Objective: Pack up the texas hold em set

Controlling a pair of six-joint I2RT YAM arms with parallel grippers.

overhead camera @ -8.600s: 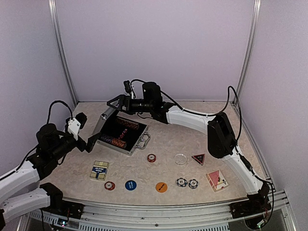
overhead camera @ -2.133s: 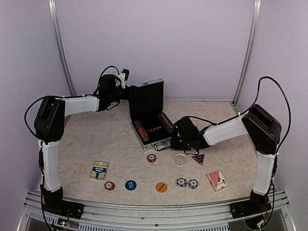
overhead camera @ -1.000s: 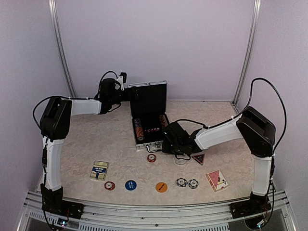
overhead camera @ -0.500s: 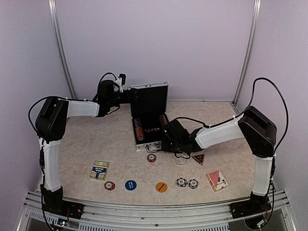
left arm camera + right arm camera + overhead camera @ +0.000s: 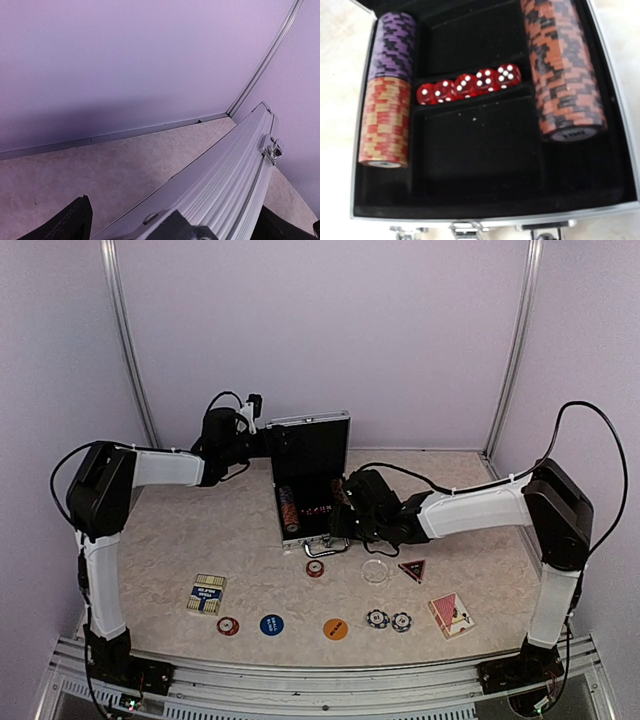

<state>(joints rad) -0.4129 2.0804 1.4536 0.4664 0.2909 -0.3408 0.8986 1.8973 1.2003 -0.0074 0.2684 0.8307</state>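
The silver briefcase (image 5: 312, 530) lies open mid-table, its lid (image 5: 312, 448) upright. Black compartments hold a purple and orange chip row (image 5: 389, 90), a red and black chip row (image 5: 564, 70) and several red dice (image 5: 470, 85). My left gripper (image 5: 268, 440) is at the lid's left edge, its jaws wide with the ribbed lid (image 5: 235, 170) between them. Over the case's front right hovers my right gripper (image 5: 345, 505); its fingers do not show. On the table lie a blue deck (image 5: 206, 593), a red deck (image 5: 452, 614), loose chips (image 5: 377, 618), a blue disc (image 5: 271, 624), an orange disc (image 5: 336, 628), a clear disc (image 5: 375, 571) and a dark triangle (image 5: 412, 568).
The case's metal handle (image 5: 328, 548) lies flat towards the front, with a red chip (image 5: 315, 568) just before it and another (image 5: 228, 625) near the front edge. Purple walls with metal posts close in the back and sides.
My right gripper has come away from the lid's top edge and come down over the open case. The left arm has moved to the lid's left edge and the lid has swung further open.
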